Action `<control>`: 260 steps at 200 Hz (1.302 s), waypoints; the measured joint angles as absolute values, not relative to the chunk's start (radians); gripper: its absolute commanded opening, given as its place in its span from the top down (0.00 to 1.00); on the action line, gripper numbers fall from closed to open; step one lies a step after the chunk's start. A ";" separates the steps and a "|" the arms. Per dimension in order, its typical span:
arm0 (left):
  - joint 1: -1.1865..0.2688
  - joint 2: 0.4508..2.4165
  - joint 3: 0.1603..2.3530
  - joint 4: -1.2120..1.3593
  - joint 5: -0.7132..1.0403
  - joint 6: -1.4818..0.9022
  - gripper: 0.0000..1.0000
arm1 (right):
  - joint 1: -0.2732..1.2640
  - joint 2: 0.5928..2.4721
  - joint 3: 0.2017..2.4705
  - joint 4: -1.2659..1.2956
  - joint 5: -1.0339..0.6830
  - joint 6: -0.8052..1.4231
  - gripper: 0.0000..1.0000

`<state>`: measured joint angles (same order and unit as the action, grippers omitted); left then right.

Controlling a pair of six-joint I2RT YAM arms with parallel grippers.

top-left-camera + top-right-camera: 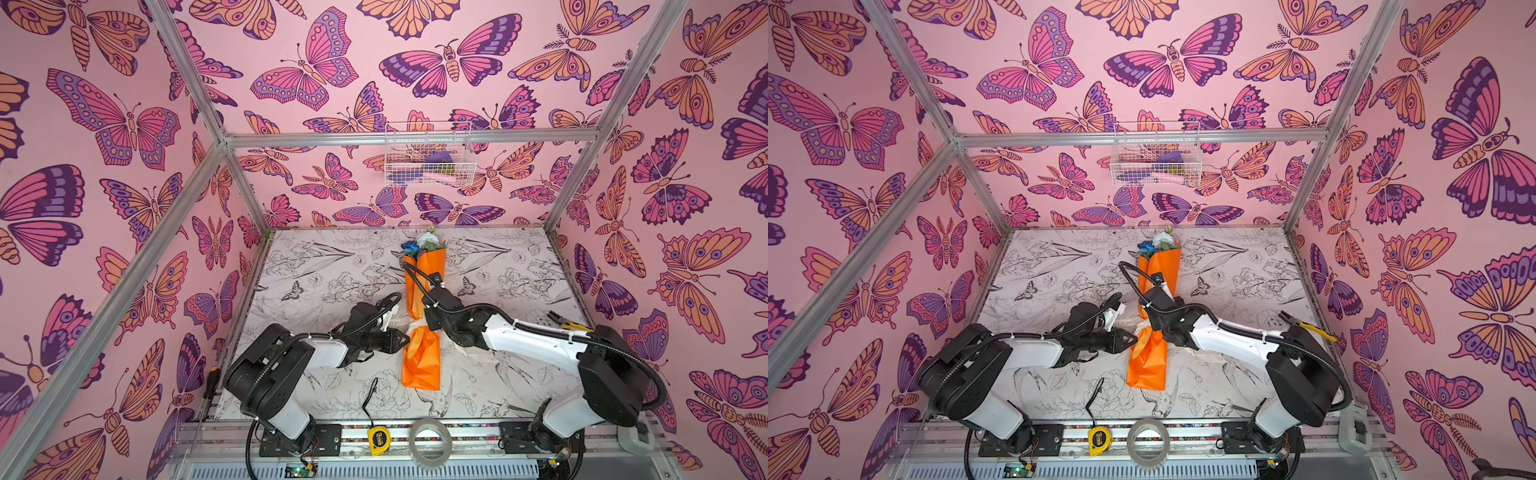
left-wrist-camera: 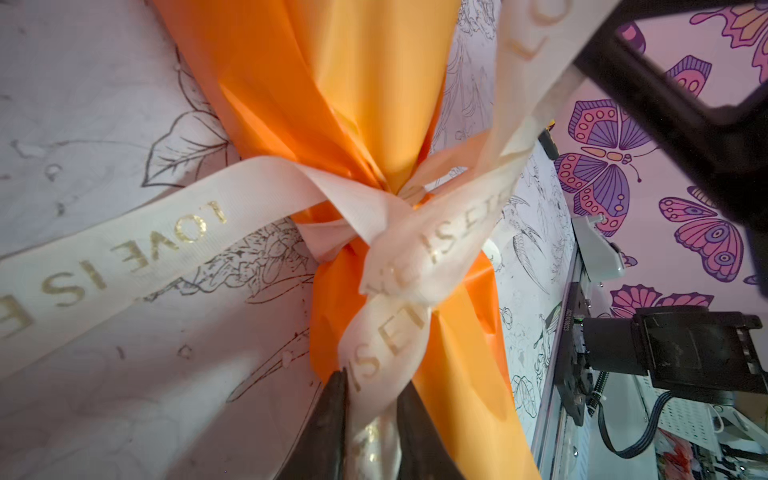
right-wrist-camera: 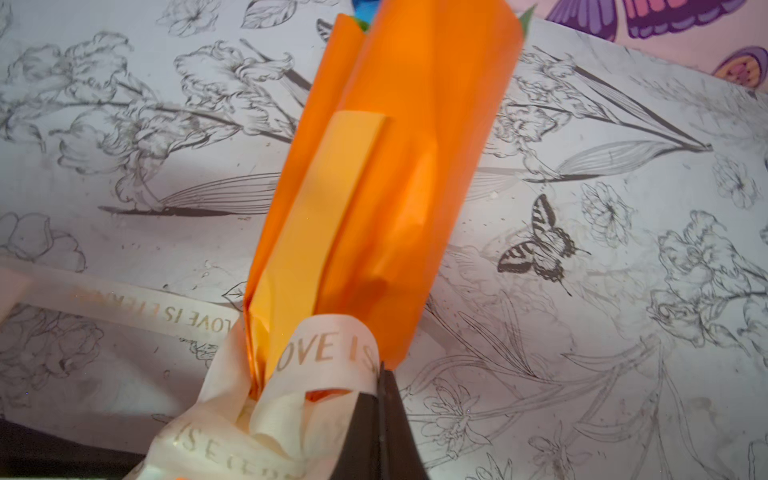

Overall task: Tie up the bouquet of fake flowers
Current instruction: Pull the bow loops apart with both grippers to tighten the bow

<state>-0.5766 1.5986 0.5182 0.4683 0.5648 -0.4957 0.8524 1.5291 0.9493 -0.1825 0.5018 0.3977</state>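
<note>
Careful: the ribbon (image 2: 395, 257) knot looks loose. An uneven tug could slip a strand free, or skew the bouquet of fake flowers (image 1: 420, 361), which lies mid-table (image 1: 332, 270) with its blooms at the far end. The left gripper (image 2: 372, 380) reaches in low from the left, jaws pinched on one strand. The right gripper (image 3: 382, 374) leans in from the right, jaws together on a loop.

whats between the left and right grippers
The bouquet at its pinched waist, bound with cream ribbon, lies between left gripper and right gripper; both top views show it.
</note>
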 measured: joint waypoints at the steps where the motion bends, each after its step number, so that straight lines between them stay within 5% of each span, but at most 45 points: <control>1: -0.577 1.599 0.519 0.469 0.565 -0.496 0.79 | 0.851 1.527 0.948 -0.182 0.501 0.400 1.00; 98: -0.576 1.545 0.525 0.435 0.473 -0.513 0.76 | 0.744 1.449 0.810 -0.120 0.436 0.552 1.00; 198: -0.576 1.535 0.579 0.344 0.410 -0.468 1.00 | 0.733 1.449 0.810 -0.132 0.434 0.582 1.00; 260: -0.577 1.514 0.579 0.288 0.361 -0.461 1.00 | 0.671 1.457 0.778 -0.171 0.428 0.664 1.00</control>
